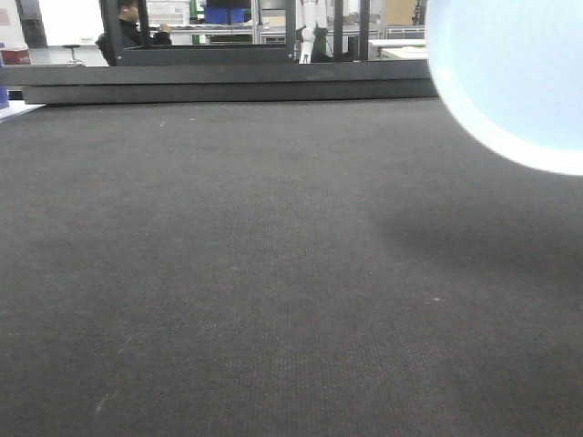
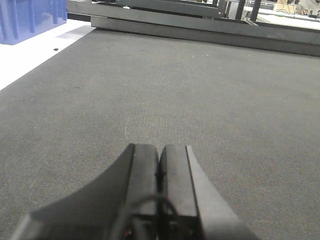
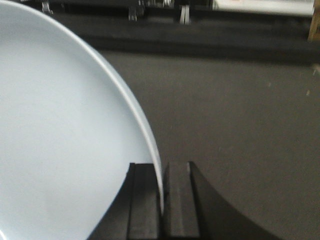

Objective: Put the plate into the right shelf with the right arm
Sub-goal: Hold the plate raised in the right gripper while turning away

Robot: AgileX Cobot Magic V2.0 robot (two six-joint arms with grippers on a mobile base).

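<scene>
Pinching glossy round plate (image 3: 60, 125) rim: R gripper (image 3: 163, 172) | L gripper (image 2: 159, 152) closed, empty

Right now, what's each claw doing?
Left claw: closed, empty.
Right claw: closed on the white plate, gripping its rim.

The plate (image 3: 65, 125) is showing glossy bluish-white; the mat (image 1: 228, 273) is showing a dark grey weave; the crate (image 2: 30, 20) is showing blue.
</scene>
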